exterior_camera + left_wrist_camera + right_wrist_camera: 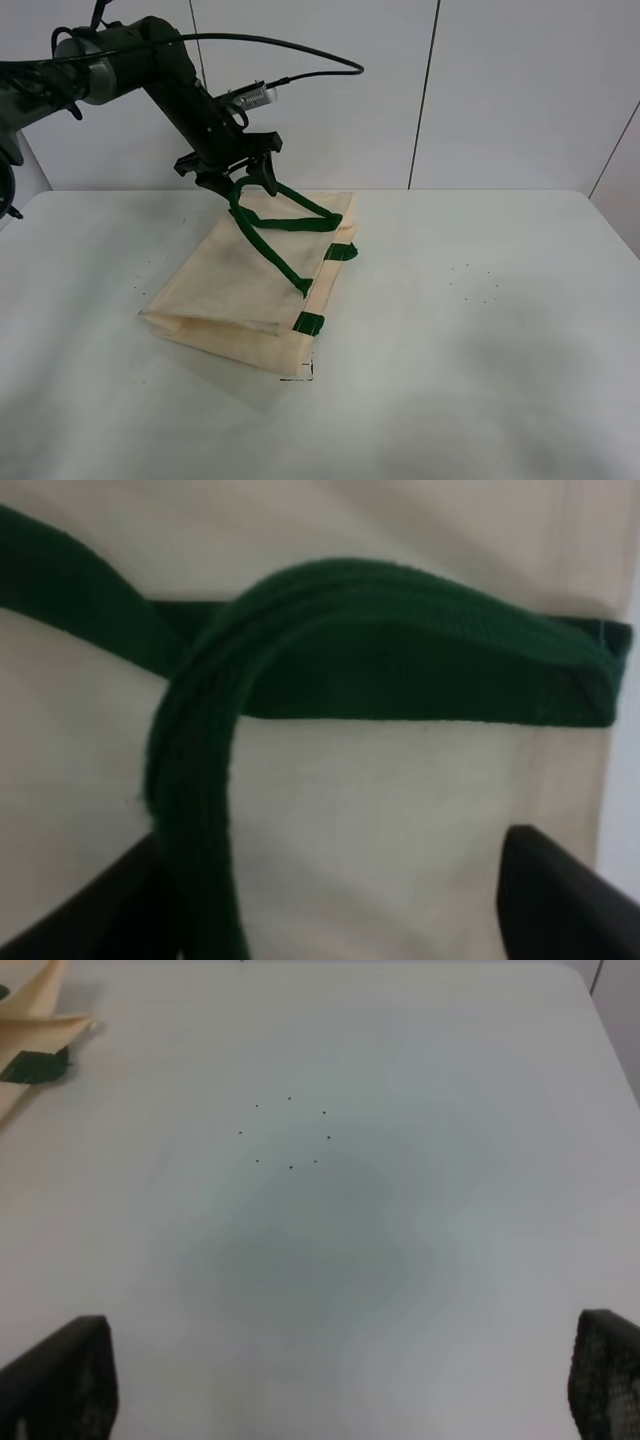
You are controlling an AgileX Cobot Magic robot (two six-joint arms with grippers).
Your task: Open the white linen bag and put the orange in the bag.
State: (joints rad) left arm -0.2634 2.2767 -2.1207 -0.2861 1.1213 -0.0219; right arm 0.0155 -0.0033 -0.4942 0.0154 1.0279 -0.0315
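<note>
The white linen bag [235, 290] lies flat on the table, left of the middle, with its dark green handles [290, 218] toward the far right of it. One handle is raised up to my left gripper [243, 183], which is over the bag's far edge. In the left wrist view the fingers stand wide apart on either side of the cream cloth [400, 810], and the green strap [400, 650] loops down past one finger [90, 910]. My right gripper [340, 1385] is open over bare table. The orange is out of view.
The white table [480, 330] stretches right of the bag, with a ring of small black dots [475, 282] that also shows in the right wrist view [290, 1132]. A corner of the bag [35, 1020] shows there too. A white wall stands behind.
</note>
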